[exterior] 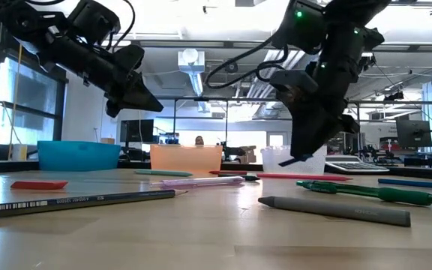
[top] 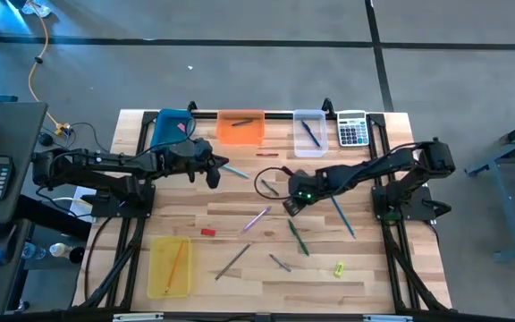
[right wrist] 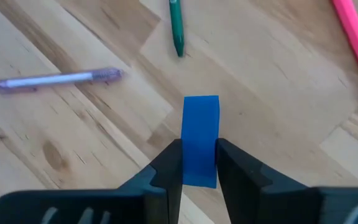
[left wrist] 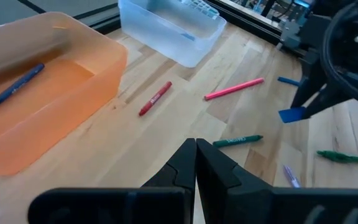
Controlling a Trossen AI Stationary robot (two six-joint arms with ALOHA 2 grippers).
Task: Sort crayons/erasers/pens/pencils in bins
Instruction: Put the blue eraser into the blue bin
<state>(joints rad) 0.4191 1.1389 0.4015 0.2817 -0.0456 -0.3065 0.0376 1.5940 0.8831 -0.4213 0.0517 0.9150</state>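
My right gripper [right wrist: 199,146] is shut on a small flat blue eraser [right wrist: 201,124] and hangs over the middle of the table [top: 291,206], above the scattered pens and pencils. My left gripper [left wrist: 196,146] is shut with nothing in it and hovers in front of the orange bin [top: 240,127]. The blue bin [top: 173,127], the orange bin and the clear bin [top: 310,132] stand along the far edge. The yellow bin [top: 169,265] stands near left with an orange pencil lying in it. My right gripper pinches the blue eraser's two long sides [right wrist: 201,155] between its two fingers. The fingers slant steeply down from above. One end of the eraser [right wrist: 201,102] sticks out past the fingertips. The eraser [exterior: 300,160] hangs clear of the table.
On the wood lie a green pen [top: 298,239], a blue pencil [top: 342,217], a pale purple pen [right wrist: 58,79], a red eraser [top: 207,232], a grey pencil [top: 232,261] and a red crayon [left wrist: 155,98]. A grey calculator [top: 353,128] sits far right.
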